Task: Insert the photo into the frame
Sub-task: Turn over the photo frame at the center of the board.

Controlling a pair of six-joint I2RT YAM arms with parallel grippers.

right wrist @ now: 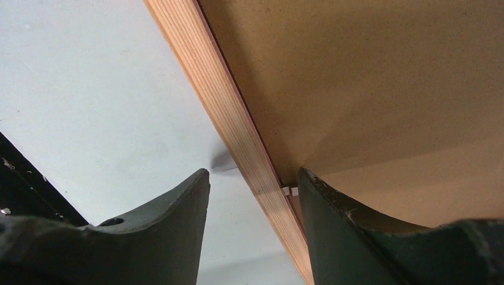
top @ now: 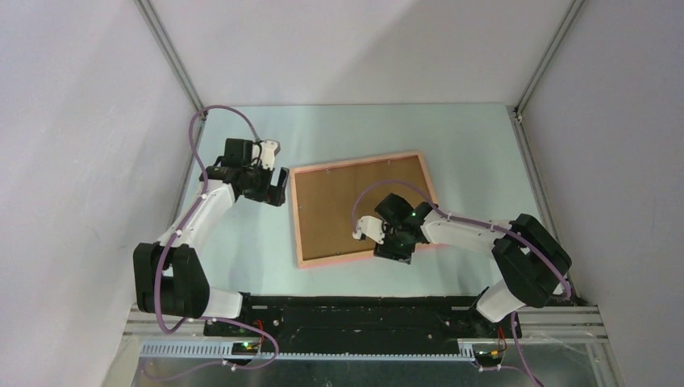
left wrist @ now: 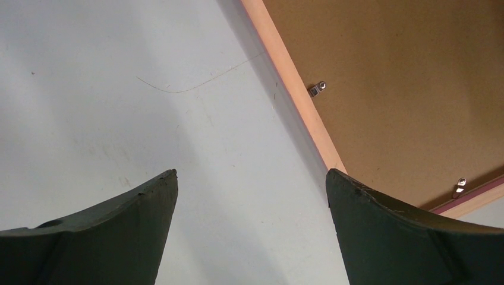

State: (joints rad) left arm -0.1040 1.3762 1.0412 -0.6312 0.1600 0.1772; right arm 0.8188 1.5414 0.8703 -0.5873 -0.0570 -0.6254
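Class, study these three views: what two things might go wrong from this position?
1. The right gripper straddles the near rail of the frame, one finger over the backing board; a grip there may tilt or drag the frame.
2. The left gripper hangs open beside another rail, steadying nothing, so the frame might slide on the table.
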